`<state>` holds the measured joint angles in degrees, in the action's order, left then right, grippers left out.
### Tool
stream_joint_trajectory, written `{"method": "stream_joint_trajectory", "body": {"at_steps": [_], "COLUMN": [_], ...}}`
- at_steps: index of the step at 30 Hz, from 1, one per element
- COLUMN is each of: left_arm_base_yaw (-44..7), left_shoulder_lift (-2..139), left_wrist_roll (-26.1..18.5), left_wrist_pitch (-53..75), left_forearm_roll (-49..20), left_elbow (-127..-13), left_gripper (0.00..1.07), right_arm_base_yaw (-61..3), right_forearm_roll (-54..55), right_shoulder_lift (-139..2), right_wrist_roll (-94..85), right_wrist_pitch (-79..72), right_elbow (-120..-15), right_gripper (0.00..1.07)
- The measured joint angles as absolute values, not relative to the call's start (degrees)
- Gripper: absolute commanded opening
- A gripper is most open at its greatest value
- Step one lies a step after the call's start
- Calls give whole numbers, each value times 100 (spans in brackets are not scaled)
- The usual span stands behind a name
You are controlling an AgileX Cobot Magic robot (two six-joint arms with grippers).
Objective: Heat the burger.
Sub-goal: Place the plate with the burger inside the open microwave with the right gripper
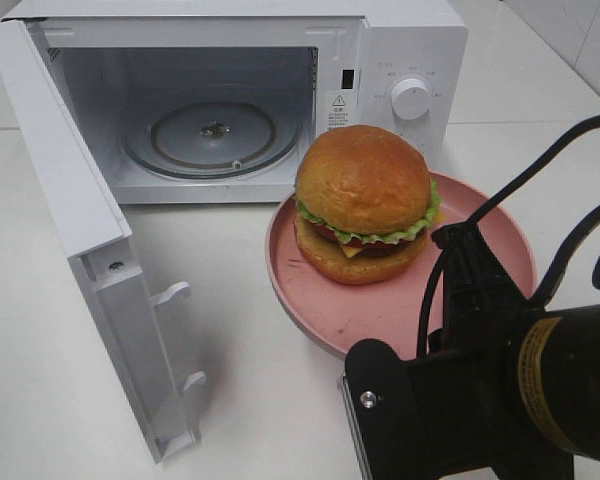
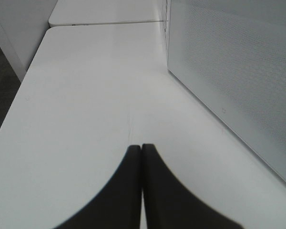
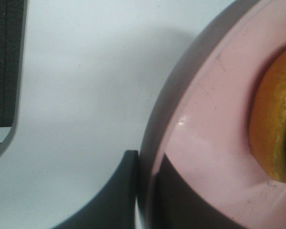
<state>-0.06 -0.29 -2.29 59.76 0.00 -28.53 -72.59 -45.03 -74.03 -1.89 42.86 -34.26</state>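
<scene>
The burger (image 1: 365,200), with a glossy brown bun, lettuce and tomato, stands on a round pink plate (image 1: 380,315) in front of the open microwave (image 1: 410,60). From the near right, my right gripper (image 1: 458,245) reaches over the plate. In the right wrist view the right gripper (image 3: 145,186) is shut on the plate's rim (image 3: 155,143), one finger outside and one inside, and the burger's bun (image 3: 276,119) lies just beyond. My left gripper (image 2: 141,157) is shut and empty above the bare table; the exterior view does not show it.
The microwave door (image 1: 80,220) swings out to the left, and its mesh panel (image 2: 238,71) stands beside the left gripper. Inside the cavity a glass turntable (image 1: 212,135) lies empty. The white table (image 1: 250,380) spreads around the plate.
</scene>
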Motion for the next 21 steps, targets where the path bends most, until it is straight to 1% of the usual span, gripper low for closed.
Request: {"method": "stream_joint_trajectory", "body": {"at_steps": [6, 9, 11, 12, 13, 14, 16, 17, 19, 20, 21], "left_arm_base_yaw": [-6, -6, -6, -6, -6, -6, -6, -6, -6, -6, -6], "left_shoulder_lift": [-29, -29, -29, -29, -29, -29, -29, -29, -29, -29, -29], "left_wrist_roll": [-229, -229, -229, -229, -229, -229, -229, -229, -229, -229, -229], "left_wrist_pitch": [5976, 5976, 5976, 5976, 5976, 5976, 5976, 5976, 5976, 5976, 5976], "left_forearm_roll": [0, 0, 0, 0, 0, 0, 0, 0, 0, 0, 0], "left_elbow": [-2853, -2853, -2853, -2853, -2853, -2853, -2853, -2853, -2853, -2853, -2853], "left_gripper": [0, 0, 0, 0, 0, 0, 0, 0, 0, 0, 0], "right_arm_base_yaw": [-7259, -7191, -6973, -6973, -6784, -6784, -6463, -6463, -6159, -6159, -5999], "right_forearm_roll": [-4521, -4532, -4549, -4549, -4549, -4549, -4549, -4549, -4549, -4549, -4544], "right_shoulder_lift": [-7403, -7403, -7403, -7403, -7403, -7403, -7403, -7403, -7403, -7403, -7403], "right_wrist_roll": [-252, -602, -940, -940, -1123, -1123, -1461, -1461, -1828, -1828, -2051], "right_wrist_pitch": [4102, 3982, 3776, 3776, 3650, 3650, 3415, 3415, 3151, 3151, 2962], "right_elbow": [-3426, -3426, -3426, -3426, -3426, -3426, -3426, -3426, -3426, -3426, -3415], "right_gripper": [1, 1, 1, 1, 1, 1, 1, 1, 1, 1, 1]}}
